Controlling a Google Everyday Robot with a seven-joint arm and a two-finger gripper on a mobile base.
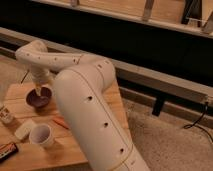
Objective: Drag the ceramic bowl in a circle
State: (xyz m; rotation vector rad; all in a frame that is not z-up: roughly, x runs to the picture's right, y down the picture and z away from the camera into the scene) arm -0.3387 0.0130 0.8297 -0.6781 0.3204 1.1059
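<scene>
A small white jar was seen at the left edge of the wooden counter, with a dark wrapped bar lying nearer the front corner. A pale block was laid just beside a white cup, which stood upright near the front. The dark maroon bowl was set upright toward the back left of the counter, behind the cup and well apart from it. The claw was hung straight down from the wrist over the bowl's far rim, released, with its jaws spread wide and nothing gripped; whether the bowl was touched could not be told. A thin orange stick was laid right of the cup. Much of the counter's right side was hidden by the robot's bulky white arm. At far right, a black cable was trailed across the floor.
</scene>
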